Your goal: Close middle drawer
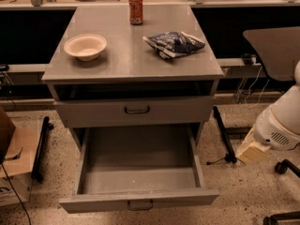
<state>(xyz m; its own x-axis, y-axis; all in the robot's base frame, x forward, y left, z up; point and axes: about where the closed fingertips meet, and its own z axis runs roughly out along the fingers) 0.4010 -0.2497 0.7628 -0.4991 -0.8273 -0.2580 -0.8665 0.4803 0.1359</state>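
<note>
The middle drawer (178,199) stands pulled far out of the grey cabinet, toward the camera. Its tray looks bare and its low front with the small dark handle sits near the bottom edge of the view. Above it, the taller-fronted drawer (93,112) is pushed in flush, so only the one drawer needs moving.

The gripper (253,151) hangs at the end of the white arm, off to the right of the cabinet and apart from the drawer, roughly level with the drawer's side wall. Whether it is open or closed I cannot tell. It touches nothing, so the closing push does not seem to have begun. The arm probably waits out to the side because the extended drawer fills the space in front of the cabinet.

To close the drawer, the gripper likely has to swing round to the front panel and press straight inward. An off-centre push could skew the tray on its runners.

On the surface (117,64) rest a bowl (85,46), a can (136,8) and a crumpled snack bag (173,43). All three are clear of the job, though a hard slam might jolt the upright can.
</note>
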